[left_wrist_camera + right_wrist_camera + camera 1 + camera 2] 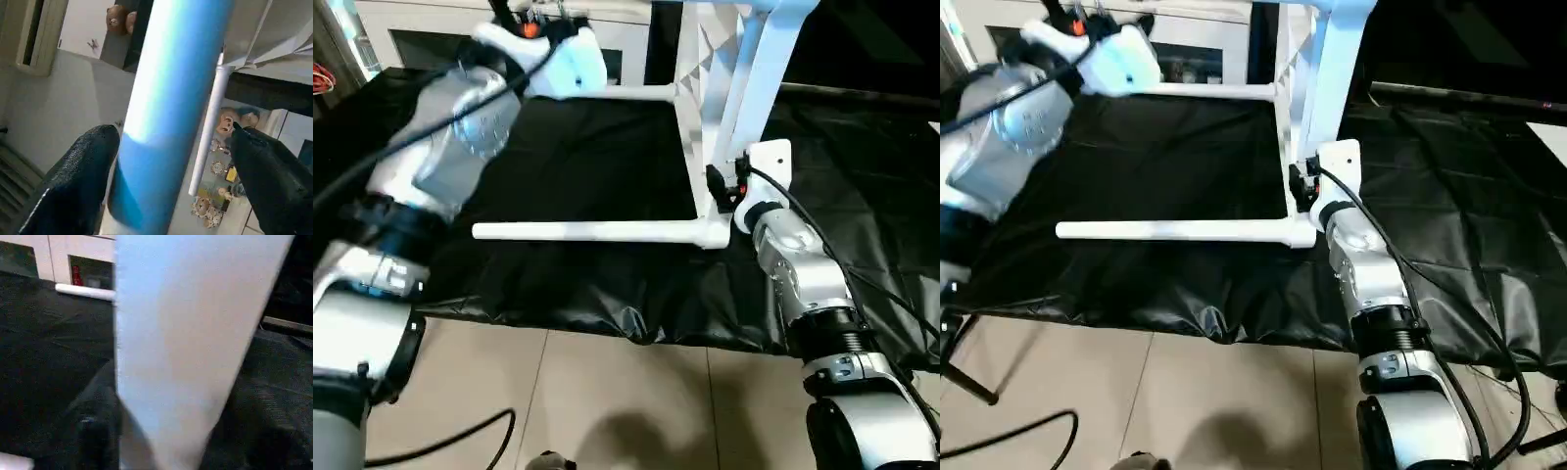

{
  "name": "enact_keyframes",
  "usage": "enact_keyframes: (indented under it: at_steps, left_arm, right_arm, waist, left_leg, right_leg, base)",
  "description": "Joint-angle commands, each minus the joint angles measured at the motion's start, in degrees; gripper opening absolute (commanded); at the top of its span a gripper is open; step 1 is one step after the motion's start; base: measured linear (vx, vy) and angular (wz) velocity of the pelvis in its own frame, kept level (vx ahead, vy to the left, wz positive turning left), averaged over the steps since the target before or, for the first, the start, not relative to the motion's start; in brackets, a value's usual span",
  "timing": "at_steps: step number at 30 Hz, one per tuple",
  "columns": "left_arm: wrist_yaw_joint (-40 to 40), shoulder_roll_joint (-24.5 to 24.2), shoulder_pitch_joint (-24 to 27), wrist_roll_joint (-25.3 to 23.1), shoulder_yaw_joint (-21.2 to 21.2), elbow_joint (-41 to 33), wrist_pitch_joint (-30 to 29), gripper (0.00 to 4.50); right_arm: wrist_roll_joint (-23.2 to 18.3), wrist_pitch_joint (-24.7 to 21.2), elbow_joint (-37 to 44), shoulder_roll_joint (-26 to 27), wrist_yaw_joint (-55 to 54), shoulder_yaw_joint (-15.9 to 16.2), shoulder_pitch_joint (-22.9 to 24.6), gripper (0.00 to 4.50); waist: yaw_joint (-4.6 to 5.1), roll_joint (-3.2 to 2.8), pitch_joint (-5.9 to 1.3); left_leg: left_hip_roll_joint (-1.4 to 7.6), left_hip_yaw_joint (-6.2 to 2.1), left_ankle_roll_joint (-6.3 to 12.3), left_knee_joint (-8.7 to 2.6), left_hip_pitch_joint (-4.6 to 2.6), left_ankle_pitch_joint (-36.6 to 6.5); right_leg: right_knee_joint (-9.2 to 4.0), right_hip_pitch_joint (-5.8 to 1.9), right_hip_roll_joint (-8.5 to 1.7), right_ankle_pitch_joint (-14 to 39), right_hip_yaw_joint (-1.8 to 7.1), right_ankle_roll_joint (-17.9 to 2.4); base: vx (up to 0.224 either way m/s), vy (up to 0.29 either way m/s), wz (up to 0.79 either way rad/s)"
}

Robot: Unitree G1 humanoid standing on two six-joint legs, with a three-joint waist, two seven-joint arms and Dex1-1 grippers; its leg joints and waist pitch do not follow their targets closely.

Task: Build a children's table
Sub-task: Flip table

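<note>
The white tabletop (690, 127) stands on its edge on the black cloth. From its near bottom corner one white leg (587, 232) lies flat and points left. A second leg (641, 94) points left from the far corner. My left gripper (171, 132) stands open around an upper leg (166, 98), with a gap beside one finger (266, 171). The tabletop's flat edge slants upward. My right gripper (722, 184) is at this edge's lower end, and the flat board sits very close in the right wrist view.
A black cloth (587, 166) covers the work surface, and its front edge drops to a tiled floor (607, 392). A white cabinet (421, 29) with glass doors stands behind. Black cables (813, 235) run along both forearms.
</note>
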State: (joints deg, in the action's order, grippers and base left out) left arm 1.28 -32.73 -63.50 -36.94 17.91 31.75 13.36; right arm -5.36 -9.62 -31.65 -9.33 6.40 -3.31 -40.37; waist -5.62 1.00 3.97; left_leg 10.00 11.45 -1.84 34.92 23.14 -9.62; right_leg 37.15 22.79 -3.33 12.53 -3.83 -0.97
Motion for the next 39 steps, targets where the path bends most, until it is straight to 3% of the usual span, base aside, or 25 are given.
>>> enact_keyframes:
  at_steps: [1, 10, 14, 15, 20, 21, 23, 24, 25, 27, 31, 33, 35, 36, 38, 39]
  left_arm:
    - [-0.9, 0.4, -1.4, -0.1, 0.2, 1.9, 0.7, 3.74]
    - [-4.5, 0.2, -3.4, -1.4, -0.4, 7.5, 0.3, 2.89]
    - [-4.4, 0.3, -4.0, -0.3, -1.1, 8.9, 0.9, 2.78]
    - [-3.6, 0.6, -3.9, 0.5, -1.4, 8.9, 1.1, 2.53]
    - [0.2, 2.9, -1.8, 6.6, -4.1, 6.6, 0.2, 2.22]
    - [0.8, 3.3, -1.3, 7.6, -4.7, 6.1, -0.1, 2.18]
    - [1.3, 4.5, -0.3, 11.2, -7.1, 4.7, -1.0, 2.17]
    - [2.0, 5.5, 0.7, 14.8, -9.6, 3.0, -2.2, 2.16]
    - [2.0, 5.5, 0.7, 14.8, -9.6, 3.0, -2.2, 2.16]
    - [3.6, 7.2, 2.0, 21.6, -14.4, -1.0, -5.2, 2.16]
    - [3.7, 9.7, 3.0, 27.2, -18.9, -4.2, -8.8, 2.16]
    - [3.7, 11.2, 4.8, 29.2, -20.7, -6.5, -11.0, 2.16]
    - [3.5, 12.5, 6.8, 30.6, -22.0, -8.5, -12.9, 2.16]
    - [3.3, 13.0, 7.4, 31.1, -22.4, -9.1, -13.5, 2.16]
    - [3.3, 14.3, 10.5, 31.3, -23.0, -12.0, -15.5, 2.16]
    - [3.3, 14.3, 10.5, 31.3, -23.0, -12.1, -15.6, 2.16]
  right_arm:
    - [-0.4, 0.3, 2.0, -0.3, 0.7, -0.5, 0.2, 2.39]
    - [-0.3, 1.6, 0.3, -0.6, 1.1, -0.6, -0.3, 2.11]
    - [0.1, 2.6, -1.2, -1.0, 1.6, -0.8, -1.2, 2.1]
    - [0.4, 3.1, -1.7, -1.4, 1.8, -0.9, -1.7, 2.09]
    - [0.9, 4.6, -2.9, -4.2, 2.5, -1.6, -4.3, 2.07]
    - [0.9, 4.9, -3.1, -4.8, 2.7, -1.8, -4.8, 2.07]
    - [0.8, 5.2, -3.4, -6.3, 3.1, -2.4, -6.1, 2.06]
    - [0.7, 5.7, -3.9, -8.0, 3.5, -3.2, -8.0, 2.06]
    - [0.7, 5.7, -3.9, -8.0, 3.5, -3.2, -8.0, 2.06]
    - [0.7, 6.5, -4.7, -11.9, 4.3, -4.6, -12.8, 2.06]
    - [1.5, 7.9, -5.7, -15.3, 5.1, -4.7, -17.1, 2.05]
    - [1.7, 8.5, -6.2, -17.5, 6.4, -4.8, -20.2, 2.05]
    - [1.6, 8.5, -6.3, -18.8, 7.5, -5.0, -22.2, 2.05]
    - [1.6, 8.5, -6.3, -19.2, 7.8, -5.0, -22.7, 2.05]
    - [1.8, 8.4, -6.3, -20.2, 9.2, -4.4, -24.0, 2.05]
    - [1.8, 8.4, -6.3, -20.2, 9.3, -4.4, -24.1, 2.05]
  waist:
    - [-0.11, -1.48, -5.21]
    - [-0.22, -1.45, -5.35]
    - [-0.24, -1.54, -5.21]
    - [-0.28, -1.54, -5.18]
    - [-0.51, -1.51, -5.19]
    - [-0.5, -1.14, -5.13]
    - [-0.73, -1.17, -5.17]
    - [-0.81, -0.74, -5.32]
    - [-0.91, -0.76, -5.36]
    - [-1.19, -1.02, -5.73]
    - [-1.76, -1.4, -6.16]
    - [-2.28, -1.09, -5.77]
    - [-2.58, -1.46, -5.58]
    - [-2.29, -1.21, -5.4]
    - [-2.12, -1.29, -5.19]
    - [-1.92, -0.98, -5.07]
  left_leg:
    - [3.27, -2.21, -2.63, -3.31, -2.01, -7.1]
    - [3.29, -2.23, -1.23, -3.14, -1.89, -5.9]
    - [3.34, -2.21, -1.47, -3.25, -1.97, -7.2]
    - [3.39, -2.24, -1.78, -3.31, -2.04, -7.7]
    - [3.33, -2.05, -1.66, -3.15, -2.09, -7.6]
    - [3.23, -2.01, -1.07, -3.14, -1.83, -7.0]
    - [3.17, -1.92, 0.08, -2.97, -1.63, -5.7]
    - [2.99, -1.75, 1.21, -2.71, -1.54, -4.5]
    - [2.97, -1.76, 1.79, -2.68, -1.39, -3.5]
    - [2.77, -1.64, 4.23, -2.19, -1.06, -0.3]
    - [2.26, -1.28, 7.66, -1.17, -0.42, 3.6]
    - [2.26, -1.1, 8.16, -0.95, -0.23, 1.8]
    - [2.59, -1.22, 7.72, -0.99, -0.46, -0.2]
    - [2.79, -1.39, 7.37, -1.22, -0.35, -1.0]
    - [3.12, -1.55, 6.44, -1.44, -0.62, -3.1]
    - [3.2, -1.59, 5.76, -1.57, -0.73, -4.5]
  right_leg:
    - [-3.18, -3.02, -5.24, -7.5, 3.29, -12.4]
    - [-3.05, -3.15, -5.4, -8.4, 3.24, -13.1]
    - [-3.32, -2.98, -5.4, -6.0, 3.22, -13.1]
    - [-3.37, -2.97, -5.42, -5.1, 3.22, -13.0]
    - [-3.35, -2.92, -5.45, -4.6, 3.26, -13.5]
    - [-3.39, -3.1, -5.49, -4.6, 3.25, -13.7]
    - [-3.32, -3.22, -5.55, -5.2, 3.29, -13.9]
    - [-3.18, -3.31, -5.48, -5.8, 3.33, -13.9]
    - [-3.0, -3.44, -5.61, -6.1, 3.3, -14.3]
    - [-2.62, -3.31, -5.41, -7.9, 3.12, -14.3]
    - [-1.81, -2.7, -4.62, -13.3, 2.95, -14.3]
    - [-2.11, -2.37, -4.54, -10.3, 2.94, -14.1]
    - [-2.46, -2.07, -4.64, -5.9, 2.9, -13.7]
    - [-2.52, -2.19, -4.61, -3.6, 2.76, -13.6]
    - [-3.05, -1.9, -4.68, 0.3, 2.79, -12.9]
    - [-3.3, -1.92, -4.77, 2.5, 2.84, -12.4]
  base:
    - [0.0, 0.0, 0.0]
    - [0.0, 0.0, 0.0]
    - [0.0, 0.0, 0.0]
    - [0.0, 0.0, 0.0]
    - [0.0, 0.0, 0.0]
    - [0.0, 0.0, 0.0]
    - [0.0, 0.0, 0.0]
    - [0.0, 0.0, 0.0]
    - [0.0, 0.0, 0.0]
    - [0.0, 0.0, 0.0]
    - [0.0, 0.0, 0.0]
    - [0.0, 0.0, 0.0]
    - [0.0, 0.0, 0.0]
    - [0.0, 0.0, 0.0]
    - [0.0, 0.0, 0.0]
    - [0.0, 0.0, 0.0]
